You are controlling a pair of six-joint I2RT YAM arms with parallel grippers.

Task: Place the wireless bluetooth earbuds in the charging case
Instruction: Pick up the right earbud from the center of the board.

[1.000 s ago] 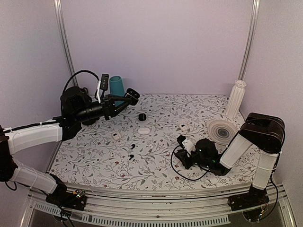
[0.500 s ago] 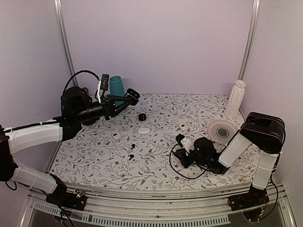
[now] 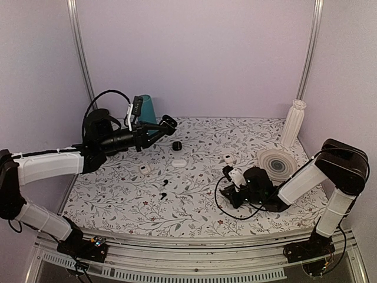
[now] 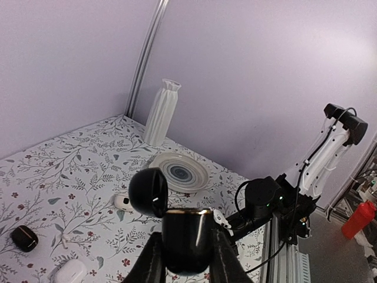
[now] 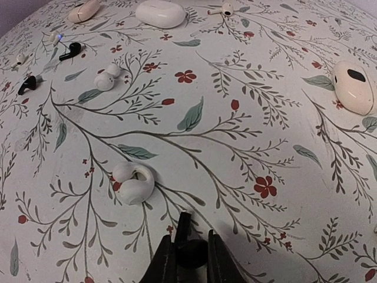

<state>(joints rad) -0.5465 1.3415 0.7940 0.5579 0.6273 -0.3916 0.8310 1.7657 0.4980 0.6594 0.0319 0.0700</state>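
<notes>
In the top view the left gripper (image 3: 167, 122) is found carried a little toward the centre of the frame compared with a second ago. It is clamped around the charging case (image 4: 185, 236), which is held aloft with its lid hinged open. The right gripper (image 5: 189, 243), shifted only slightly at lower right, is closed on one black earbud (image 5: 192, 253) just above the floral table (image 3: 194, 207). Case and earbud are thereby brought nearer, yet are still well apart. Two more black earbuds (image 5: 70, 50) are left lying at centre left. White cases (image 3: 179, 163), a small black case (image 3: 176, 145) and a white ring-shaped earbud (image 5: 132, 183) are scattered between, though no real obstruction is judged.
</notes>
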